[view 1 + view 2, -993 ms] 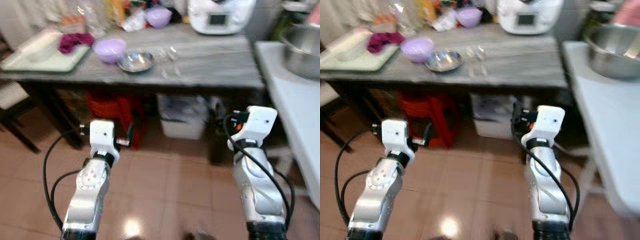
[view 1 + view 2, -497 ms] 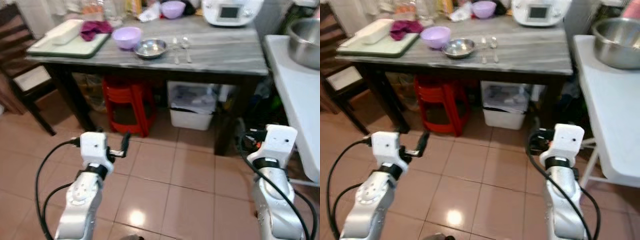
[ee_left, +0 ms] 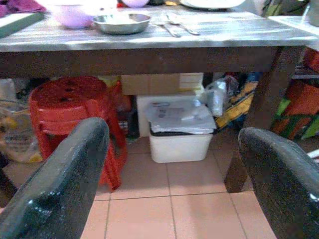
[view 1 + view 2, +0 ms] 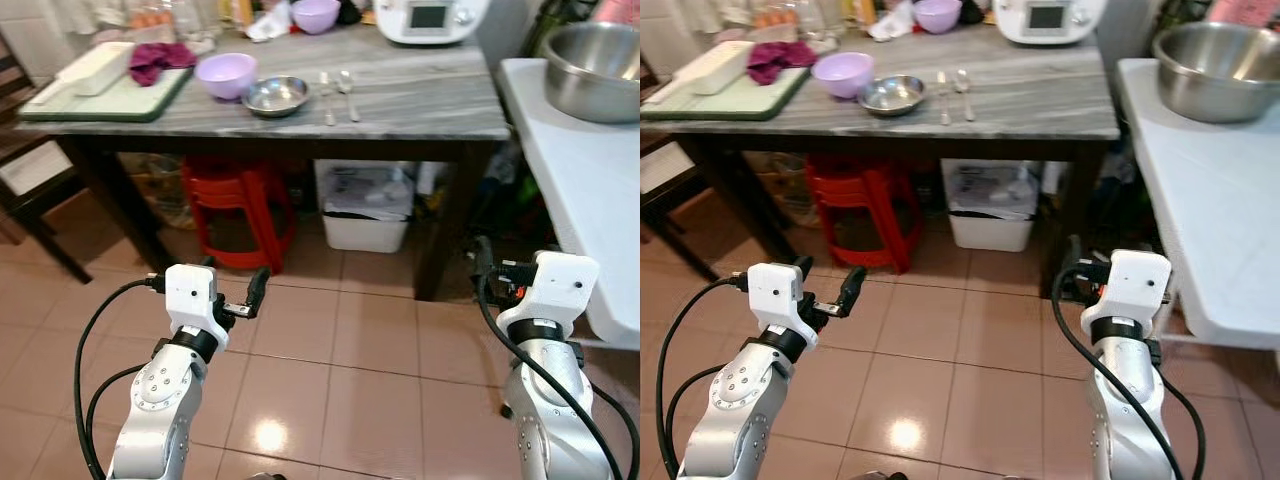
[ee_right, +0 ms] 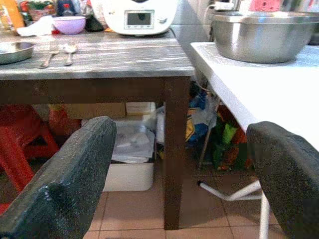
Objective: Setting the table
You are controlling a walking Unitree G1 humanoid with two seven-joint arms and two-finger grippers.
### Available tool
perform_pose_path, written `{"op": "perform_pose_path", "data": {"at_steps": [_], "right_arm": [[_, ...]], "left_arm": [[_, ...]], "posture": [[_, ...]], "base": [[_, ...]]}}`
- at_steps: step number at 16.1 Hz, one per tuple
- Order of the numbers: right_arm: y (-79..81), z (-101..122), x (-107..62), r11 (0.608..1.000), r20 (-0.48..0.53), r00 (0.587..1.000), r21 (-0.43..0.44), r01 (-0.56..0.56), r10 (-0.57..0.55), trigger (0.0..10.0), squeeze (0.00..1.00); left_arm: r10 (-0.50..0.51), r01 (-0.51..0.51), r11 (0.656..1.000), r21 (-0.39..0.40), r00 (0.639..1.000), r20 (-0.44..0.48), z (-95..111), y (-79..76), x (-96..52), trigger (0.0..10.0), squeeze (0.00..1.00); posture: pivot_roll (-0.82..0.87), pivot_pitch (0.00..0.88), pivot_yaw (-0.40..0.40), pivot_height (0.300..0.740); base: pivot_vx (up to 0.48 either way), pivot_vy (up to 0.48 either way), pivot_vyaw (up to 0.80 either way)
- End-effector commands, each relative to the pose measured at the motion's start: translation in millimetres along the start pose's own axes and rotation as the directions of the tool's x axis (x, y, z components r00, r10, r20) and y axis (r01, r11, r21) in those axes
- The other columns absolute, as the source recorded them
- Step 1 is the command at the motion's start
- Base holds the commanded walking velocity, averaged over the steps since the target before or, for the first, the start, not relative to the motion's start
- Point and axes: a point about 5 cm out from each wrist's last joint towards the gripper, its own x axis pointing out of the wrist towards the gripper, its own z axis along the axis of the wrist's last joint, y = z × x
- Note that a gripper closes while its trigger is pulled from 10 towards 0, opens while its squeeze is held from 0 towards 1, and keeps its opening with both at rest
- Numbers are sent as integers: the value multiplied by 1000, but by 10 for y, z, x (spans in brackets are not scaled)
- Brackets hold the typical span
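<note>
Both grippers, left (image 3: pixel 172 164) and right (image 5: pixel 182 172), are hanging with jaws released before the grey marble-patterned tabletop (image 4: pixel 420 100) carrying a shallow steel bowl (image 4: pixel 276 95).

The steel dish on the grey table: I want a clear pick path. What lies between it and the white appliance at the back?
In the left eye view, between the steel dish and the white appliance, a fork and a spoon lie side by side on the grey table.
</note>
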Motion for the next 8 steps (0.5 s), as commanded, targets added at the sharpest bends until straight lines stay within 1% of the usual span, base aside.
{"op": "perform_pose_path", "data": {"at_steps": [1,8], "right_arm": [[-6,37,-10,1000,6,1000,-1,2,-2,10000,0],[73,79,8,999,6,999,6,-37,37,10000,0]], "left_arm": [[-10,10,1000,-4,1000,2,6,-12,-25,10000,0],[-32,33,999,-23,999,8,34,-46,-25,10000,0]], "posture": [[-151,129,84,740],[-149,147,76,740]], "base": [[0,-480,-469],[0,-480,0]]}}
